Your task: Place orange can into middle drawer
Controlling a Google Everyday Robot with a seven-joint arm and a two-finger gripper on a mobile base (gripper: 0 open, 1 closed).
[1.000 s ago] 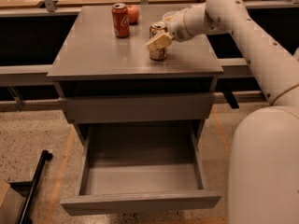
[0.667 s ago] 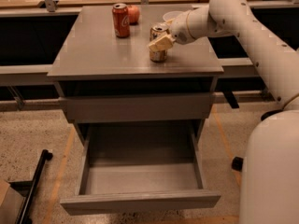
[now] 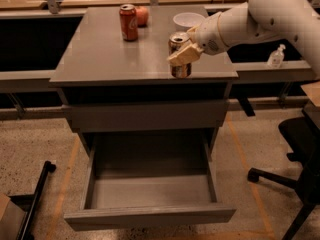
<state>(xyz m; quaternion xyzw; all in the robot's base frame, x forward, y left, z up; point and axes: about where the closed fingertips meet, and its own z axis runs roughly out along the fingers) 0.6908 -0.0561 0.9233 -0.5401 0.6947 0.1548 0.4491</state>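
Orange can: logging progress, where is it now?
Camera view: the orange can is in the gripper at the cabinet top's front right, above the open middle drawer.

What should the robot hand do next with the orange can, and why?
Probably lift the orange can a little. The gripper is shut around it, yet the can seems to rest on the cabinet top, while the middle drawer sits open below.

Bulky white arm (image 3: 270,15), rounded — seemingly tan gripper (image 3: 182,54), at orange can (image 3: 181,70)
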